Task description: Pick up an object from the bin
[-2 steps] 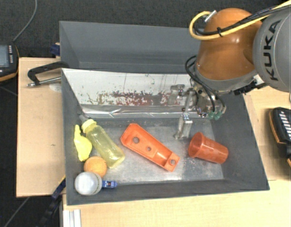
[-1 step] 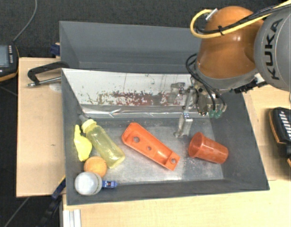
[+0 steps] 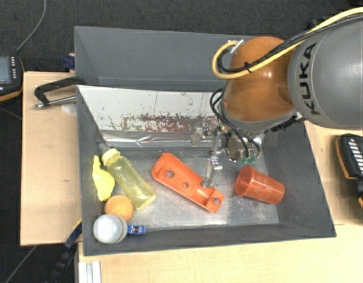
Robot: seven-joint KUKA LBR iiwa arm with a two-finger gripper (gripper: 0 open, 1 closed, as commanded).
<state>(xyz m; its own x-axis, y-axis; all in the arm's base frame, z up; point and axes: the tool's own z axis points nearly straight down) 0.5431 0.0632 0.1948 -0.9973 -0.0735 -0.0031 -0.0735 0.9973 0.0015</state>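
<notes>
An orange flat plastic bracket with several round holes lies slantwise in the middle of the bin floor. My gripper hangs below the arm's orange cover and comes down onto the bracket's right end, at or just above its surface. To the right of it a red-orange plastic cup lies on its side, apart from the gripper.
At the bin's left lie a clear yellowish bottle with a yellow cap, a yellow soft piece, an orange ball and a white round thing with a blue end. The bin's walls slope in on all sides.
</notes>
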